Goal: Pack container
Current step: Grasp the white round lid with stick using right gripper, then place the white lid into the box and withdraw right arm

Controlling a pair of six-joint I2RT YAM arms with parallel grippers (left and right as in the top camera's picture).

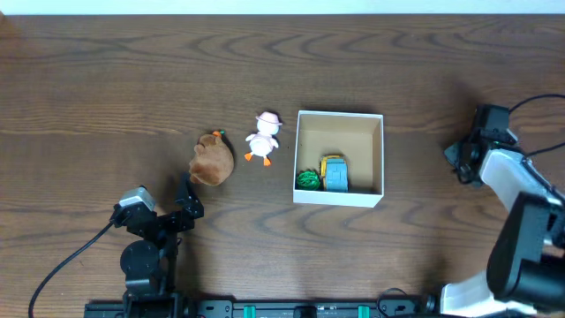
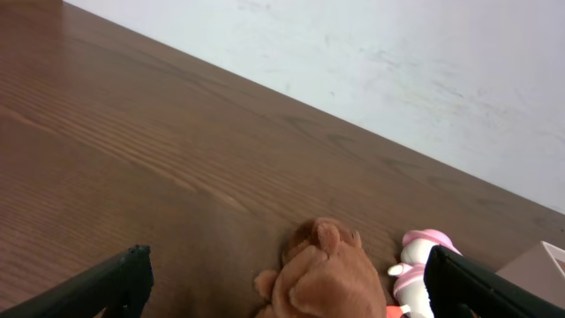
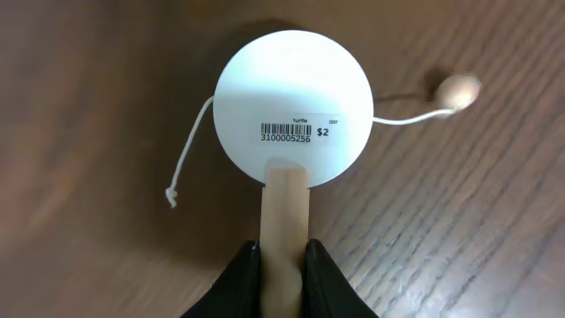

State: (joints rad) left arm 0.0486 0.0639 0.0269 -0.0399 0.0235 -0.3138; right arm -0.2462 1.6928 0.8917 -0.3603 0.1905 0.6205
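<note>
The container (image 1: 339, 198), a square white box with a tan inside, stands right of the table's middle and holds a green ball (image 1: 308, 179) and a blue-and-yellow toy (image 1: 335, 172). A brown plush (image 1: 213, 160) and a white duck with a pink hat (image 1: 263, 139) lie to its left. My left gripper (image 1: 186, 205) is open, just in front of the plush (image 2: 328, 276), with the duck (image 2: 415, 265) beyond its right finger. My right gripper (image 3: 282, 265) (image 1: 465, 157) is shut on the wooden handle of a white round hand drum (image 3: 291, 106) with a beaded string (image 3: 459, 90), far right of the container.
A corner of the container shows at the right edge of the left wrist view (image 2: 543, 263). A pale wall runs behind the table's far edge (image 2: 371, 62). Black cables (image 1: 71, 256) trail by the left arm's base.
</note>
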